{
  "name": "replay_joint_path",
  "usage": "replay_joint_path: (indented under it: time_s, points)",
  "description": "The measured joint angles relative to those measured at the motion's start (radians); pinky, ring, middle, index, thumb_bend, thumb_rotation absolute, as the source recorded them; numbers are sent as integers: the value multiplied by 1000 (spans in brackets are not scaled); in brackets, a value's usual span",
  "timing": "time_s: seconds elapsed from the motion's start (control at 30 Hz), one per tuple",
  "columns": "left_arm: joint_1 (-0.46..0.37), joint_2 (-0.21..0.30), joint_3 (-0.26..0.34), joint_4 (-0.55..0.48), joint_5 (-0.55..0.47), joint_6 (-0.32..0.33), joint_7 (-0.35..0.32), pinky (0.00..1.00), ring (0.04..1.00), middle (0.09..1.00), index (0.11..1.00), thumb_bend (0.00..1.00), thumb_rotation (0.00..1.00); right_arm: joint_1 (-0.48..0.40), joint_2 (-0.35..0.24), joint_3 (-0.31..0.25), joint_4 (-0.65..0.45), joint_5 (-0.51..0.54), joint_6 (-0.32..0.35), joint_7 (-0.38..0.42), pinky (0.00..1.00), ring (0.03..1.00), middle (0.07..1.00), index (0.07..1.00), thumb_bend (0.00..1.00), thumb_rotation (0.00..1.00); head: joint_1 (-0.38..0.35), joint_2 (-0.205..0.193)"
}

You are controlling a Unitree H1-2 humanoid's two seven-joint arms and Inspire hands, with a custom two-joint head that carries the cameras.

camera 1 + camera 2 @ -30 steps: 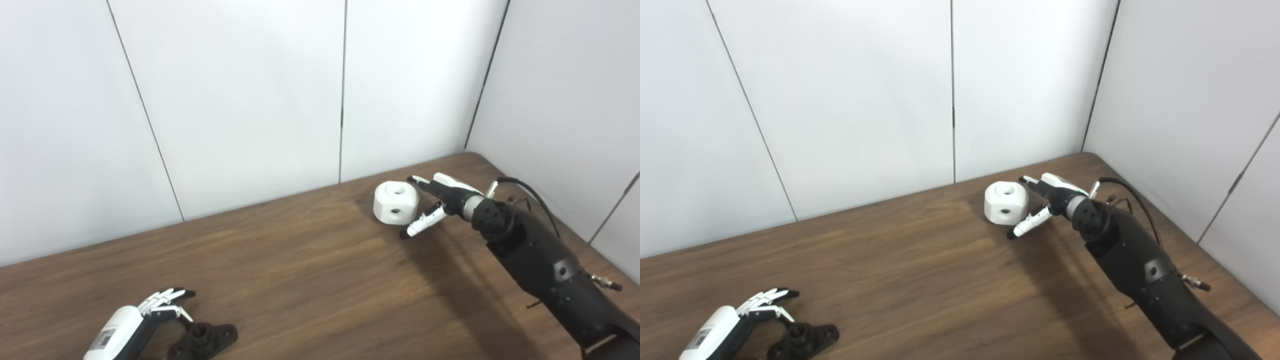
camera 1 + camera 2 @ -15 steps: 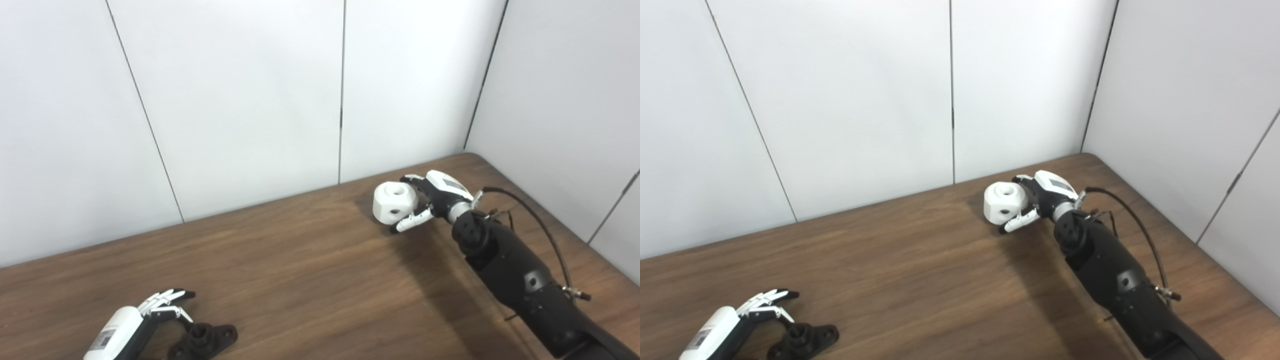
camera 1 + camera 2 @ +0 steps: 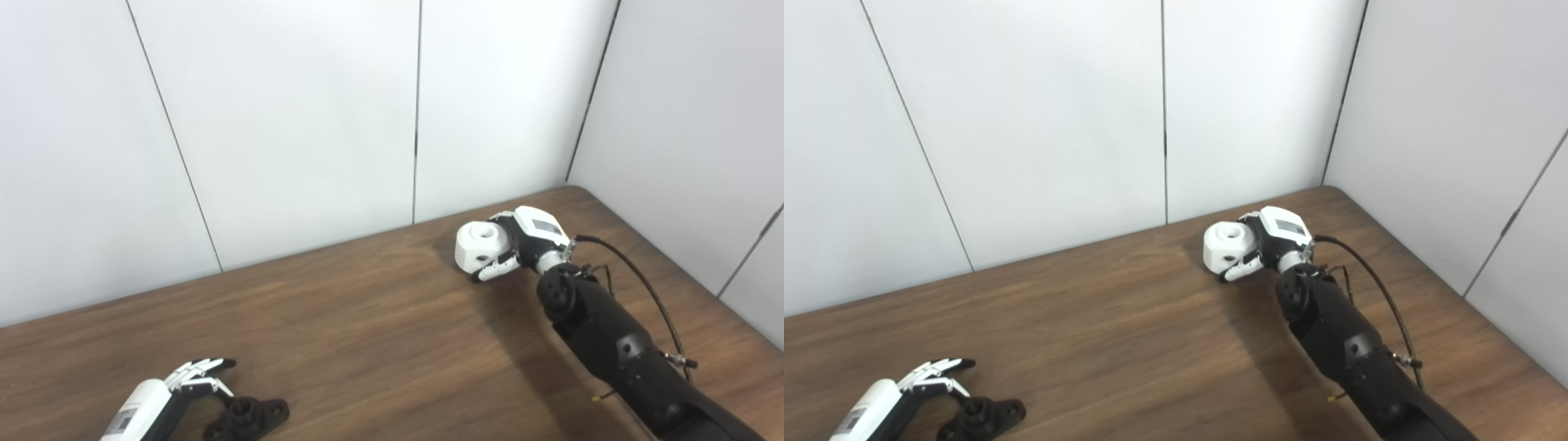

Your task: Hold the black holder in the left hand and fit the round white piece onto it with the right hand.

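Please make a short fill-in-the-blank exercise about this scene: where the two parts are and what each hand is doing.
1. The round white piece is gripped by the ____ hand.
2. The black holder lies on the wooden ____, beside the left hand.
3. The left hand's fingers are ____, holding nothing.
4. The two parts are far ____.

Missing words: right; table; open; apart

This looks like a robotics lab test cell: a wood-grain counter (image 3: 367,318) stands boxed into a corner by plain white partition panels (image 3: 294,122) with dark seams, and a black robot arm (image 3: 618,349) with an exposed cable (image 3: 637,282) reaches across it.
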Motion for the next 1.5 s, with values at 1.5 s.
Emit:
replay_joint_path:
  time_s: [1.5]
  points:
    - [13,-55,-5,-64,30,96,-18,912,922,881,485,522,50,41,149,74,-475,26,-64,215,720,803,767,482,524,136,365,97]
